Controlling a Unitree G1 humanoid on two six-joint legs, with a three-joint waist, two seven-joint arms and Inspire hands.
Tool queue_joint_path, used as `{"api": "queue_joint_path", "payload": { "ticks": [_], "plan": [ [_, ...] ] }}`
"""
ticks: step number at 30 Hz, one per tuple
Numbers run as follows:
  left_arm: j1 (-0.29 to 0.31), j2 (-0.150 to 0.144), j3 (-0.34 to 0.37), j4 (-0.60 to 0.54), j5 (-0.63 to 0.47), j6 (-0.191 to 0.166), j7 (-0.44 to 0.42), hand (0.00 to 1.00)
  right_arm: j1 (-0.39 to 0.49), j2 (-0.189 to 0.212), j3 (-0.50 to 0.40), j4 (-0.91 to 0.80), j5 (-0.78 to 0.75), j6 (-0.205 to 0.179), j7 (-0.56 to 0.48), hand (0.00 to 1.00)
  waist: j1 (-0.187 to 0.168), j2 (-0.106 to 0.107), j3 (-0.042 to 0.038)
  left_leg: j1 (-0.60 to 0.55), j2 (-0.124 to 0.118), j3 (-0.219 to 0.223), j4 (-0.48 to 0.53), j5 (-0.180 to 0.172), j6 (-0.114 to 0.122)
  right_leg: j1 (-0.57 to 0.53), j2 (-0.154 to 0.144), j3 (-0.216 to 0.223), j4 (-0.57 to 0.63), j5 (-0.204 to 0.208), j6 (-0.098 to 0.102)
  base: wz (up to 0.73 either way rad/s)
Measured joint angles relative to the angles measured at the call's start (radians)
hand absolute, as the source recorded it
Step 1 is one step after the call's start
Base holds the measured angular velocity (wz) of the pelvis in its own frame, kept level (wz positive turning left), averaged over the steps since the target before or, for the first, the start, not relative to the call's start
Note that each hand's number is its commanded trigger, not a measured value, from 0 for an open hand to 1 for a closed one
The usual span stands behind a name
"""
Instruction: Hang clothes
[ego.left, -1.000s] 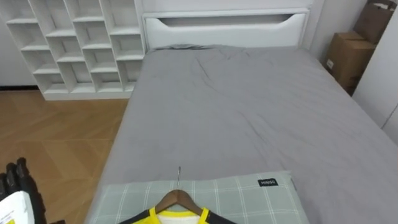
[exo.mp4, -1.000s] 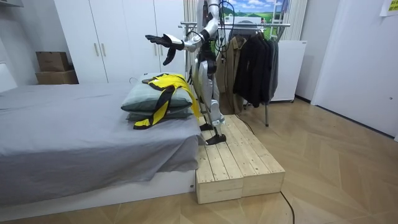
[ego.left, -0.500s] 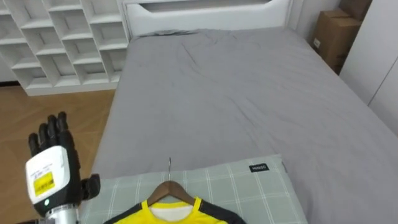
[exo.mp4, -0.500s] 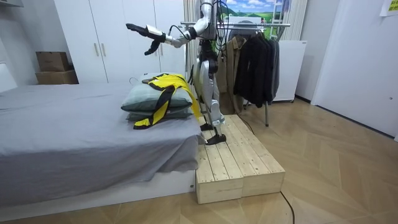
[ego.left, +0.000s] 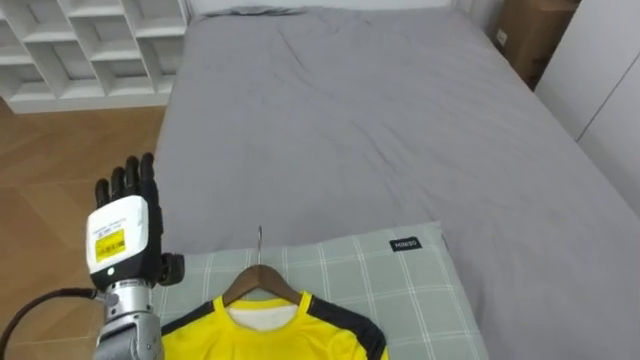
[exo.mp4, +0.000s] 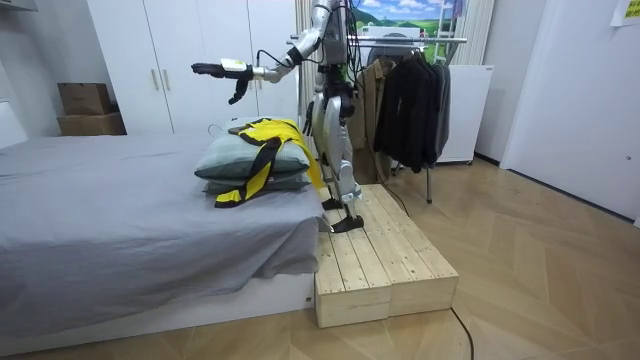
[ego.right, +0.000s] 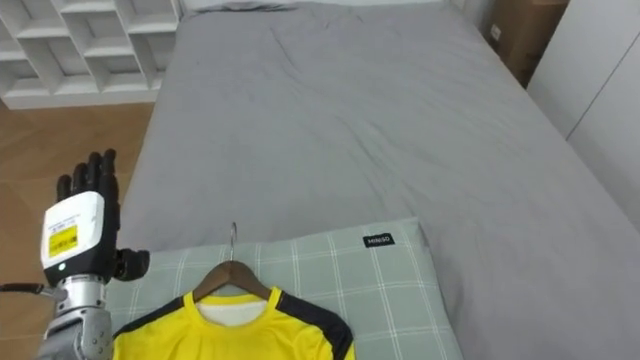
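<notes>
Outstretched left robot hand (ego.left: 124, 235) hovers beside yellow shirt (ego.left: 280, 335) on hanger (ego.left: 262, 284)

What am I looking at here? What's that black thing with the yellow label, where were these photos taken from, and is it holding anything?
This is a two-legged humanoid robot doing housework. Two pictures come from the cameras in its head, looking down. The third comes from a camera across the room, and shows the robot standing on a wooden platform at the edge of a grey bed, with a clothes rack behind it. The black thing is its left hand, seen from the back, open and holding nothing. Beside it, a yellow shirt on a wooden hanger lies on a checked pillow. Nothing is picked up yet.
</notes>
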Motion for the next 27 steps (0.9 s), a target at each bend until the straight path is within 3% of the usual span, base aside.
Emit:
{"api": "queue_joint_path", "payload": {
  "ticks": [6, 9, 11, 21, 22, 27],
  "plan": [
    [-0.022, 0.001, -0.001, 0.046, -0.084, -0.010, -0.058, 0.00, -0.028, 0.000, 0.032, 0.029, 0.011, -0.002, -0.002, 0.00, -0.003, -0.006, 0.0044, -0.036, 0.001, 0.004, 0.015, 0.000, 0.000, -0.043, -0.002, 0.005, 0.023, 0.000, 0.000, -0.01],
    [-0.030, 0.000, -0.001, 0.075, -0.093, -0.011, -0.111, 0.00, -0.061, 0.003, 0.040, 0.051, 0.009, -0.003, -0.002, 0.00, -0.004, -0.008, 0.0139, -0.049, 0.002, 0.004, 0.027, 0.000, 0.000, -0.050, -0.002, 0.004, 0.028, 0.000, 0.000, 0.01],
    [-0.043, 0.000, -0.001, 0.097, -0.093, -0.011, -0.155, 0.00, -0.082, 0.005, 0.042, 0.061, 0.009, -0.003, -0.003, 0.00, -0.001, -0.005, 0.0246, -0.062, 0.002, 0.002, 0.032, 0.000, 0.000, -0.062, -0.002, 0.003, 0.031, 0.001, -0.001, 0.04],
    [-0.070, -0.001, -0.023, 0.162, -0.092, -0.013, -0.265, 0.00, -0.124, 0.008, 0.123, 0.061, 0.010, -0.004, -0.010, 0.00, -0.004, 0.003, 0.0313, -0.135, 0.003, -0.005, 0.076, 0.000, 0.000, -0.119, -0.007, 0.000, 0.066, 0.001, -0.002, 0.03],
    [-0.078, -0.002, -0.023, 0.174, -0.093, -0.013, -0.283, 0.00, -0.127, 0.008, 0.125, 0.061, 0.011, -0.004, -0.010, 0.00, -0.003, 0.003, 0.0349, -0.140, 0.003, -0.002, 0.081, 0.000, 0.001, -0.122, -0.008, -0.001, 0.066, 0.001, -0.002, 0.07],
    [-0.083, -0.008, -0.048, 0.203, -0.110, -0.008, -0.375, 0.00, -0.136, 0.012, 0.127, 0.061, 0.009, -0.004, -0.010, 0.00, -0.024, 0.004, 0.0390, -0.163, -0.001, 0.009, 0.093, 0.007, 0.012, -0.137, -0.019, -0.018, 0.072, 0.000, -0.001, 0.12]
  ]
}}
